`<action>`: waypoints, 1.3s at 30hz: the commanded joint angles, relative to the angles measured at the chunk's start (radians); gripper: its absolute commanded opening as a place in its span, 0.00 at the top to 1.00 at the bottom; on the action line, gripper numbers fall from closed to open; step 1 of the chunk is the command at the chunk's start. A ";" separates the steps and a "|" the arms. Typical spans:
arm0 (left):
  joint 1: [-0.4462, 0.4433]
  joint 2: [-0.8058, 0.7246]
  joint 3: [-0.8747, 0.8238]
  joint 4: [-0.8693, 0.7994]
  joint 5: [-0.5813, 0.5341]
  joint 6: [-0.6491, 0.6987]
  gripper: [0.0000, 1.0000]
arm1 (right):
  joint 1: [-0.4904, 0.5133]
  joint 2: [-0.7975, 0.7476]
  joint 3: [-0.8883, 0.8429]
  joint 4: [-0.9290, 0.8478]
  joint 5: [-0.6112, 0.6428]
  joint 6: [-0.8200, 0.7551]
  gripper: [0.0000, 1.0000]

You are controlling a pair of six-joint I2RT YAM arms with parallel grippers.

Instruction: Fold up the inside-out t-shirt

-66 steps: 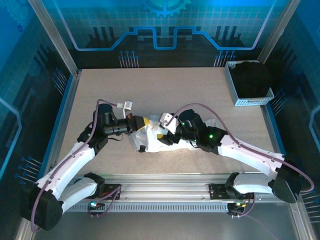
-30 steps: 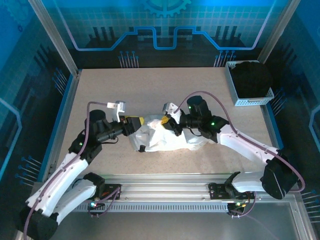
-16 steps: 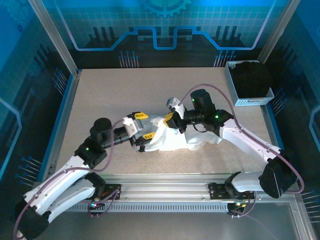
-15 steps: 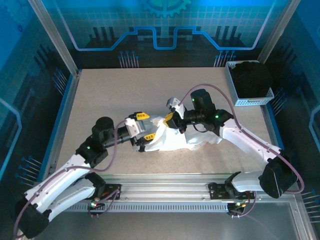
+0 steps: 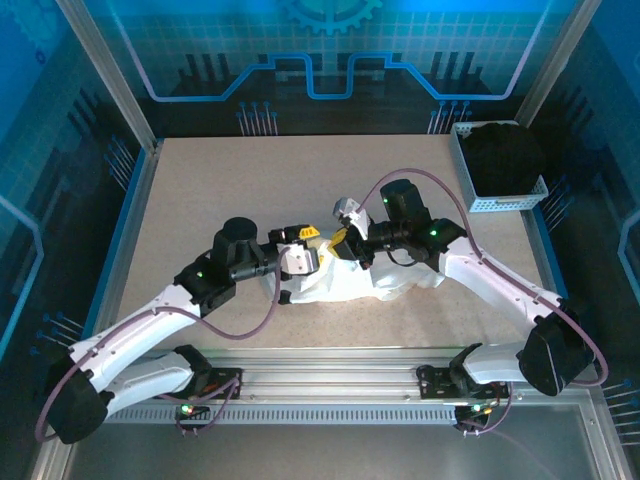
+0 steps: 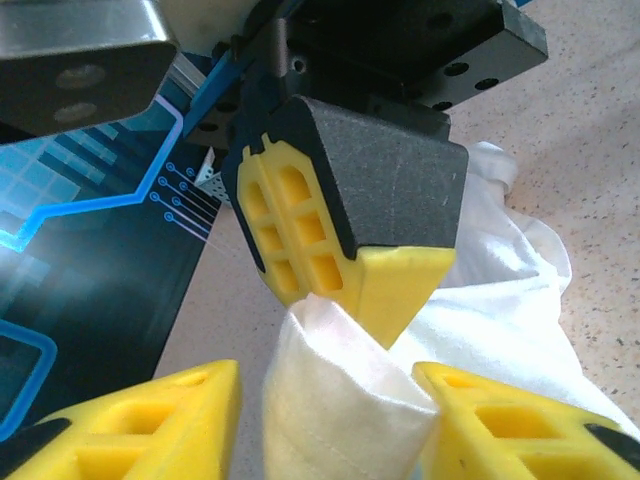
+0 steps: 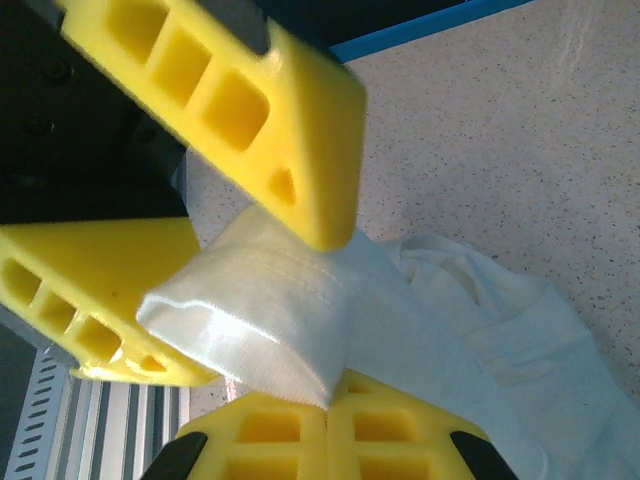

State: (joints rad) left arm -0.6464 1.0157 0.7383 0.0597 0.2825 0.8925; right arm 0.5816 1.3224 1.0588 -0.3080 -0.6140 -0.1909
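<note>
While right tool point(image 7: 325, 400) pinches shut on inside-out t-shirt point(image 7: 480, 320) fold, left tool point(image 6: 330, 395) part-open astride same fold, hold uncertain.

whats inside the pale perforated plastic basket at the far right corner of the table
The pale perforated basket holds a heaped black cloth that fills it to the rim. Its floor, and anything beneath the cloth, is covered.
</note>
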 commanded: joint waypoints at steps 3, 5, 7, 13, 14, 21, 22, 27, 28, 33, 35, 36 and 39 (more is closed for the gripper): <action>-0.007 0.012 0.050 0.003 -0.012 -0.016 0.74 | -0.009 0.005 0.026 -0.021 -0.021 0.007 1.00; -0.007 0.017 0.058 -0.002 -0.023 -0.046 0.92 | -0.008 0.006 0.027 -0.025 -0.008 0.008 1.00; -0.006 0.012 0.059 0.009 -0.039 -0.095 1.00 | -0.006 0.003 0.023 -0.026 0.033 0.024 1.00; -0.006 -0.056 0.012 0.102 -0.190 -0.403 1.00 | -0.069 -0.072 -0.023 -0.107 0.699 0.438 0.41; -0.005 -0.073 -0.003 0.114 -0.203 -0.459 1.00 | -0.099 -0.085 -0.055 -0.104 0.721 0.468 0.38; -0.006 -0.206 -0.119 0.161 -0.295 -0.797 1.00 | -0.229 0.185 0.028 -0.225 0.781 0.482 0.15; -0.006 -0.217 -0.122 0.146 -0.314 -0.811 1.00 | -0.229 0.246 0.060 -0.244 0.782 0.475 0.16; -0.004 -0.249 -0.116 0.096 -0.372 -0.847 1.00 | -0.223 0.470 0.177 -0.286 0.743 0.478 0.21; -0.004 -0.252 -0.114 0.092 -0.382 -0.856 1.00 | -0.224 0.505 0.196 -0.291 0.729 0.478 0.26; 0.012 -0.253 -0.069 0.044 -0.504 -0.937 1.00 | -0.241 0.458 0.234 -0.283 0.755 0.451 0.95; 0.054 -0.254 -0.030 0.011 -0.527 -1.000 1.00 | -0.255 0.337 0.226 -0.253 0.772 0.432 1.00; 0.094 -0.255 -0.001 -0.012 -0.517 -1.052 1.00 | -0.266 0.265 0.222 -0.229 0.773 0.427 1.00; 0.240 -0.255 0.096 -0.059 -0.419 -1.195 1.00 | -0.313 0.084 0.231 -0.184 0.723 0.437 1.00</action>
State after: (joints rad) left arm -0.5014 0.7776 0.7193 0.0227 -0.1604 -0.1287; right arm 0.3202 1.5944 1.2472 -0.5514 0.1215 0.2543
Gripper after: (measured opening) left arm 0.054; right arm 0.049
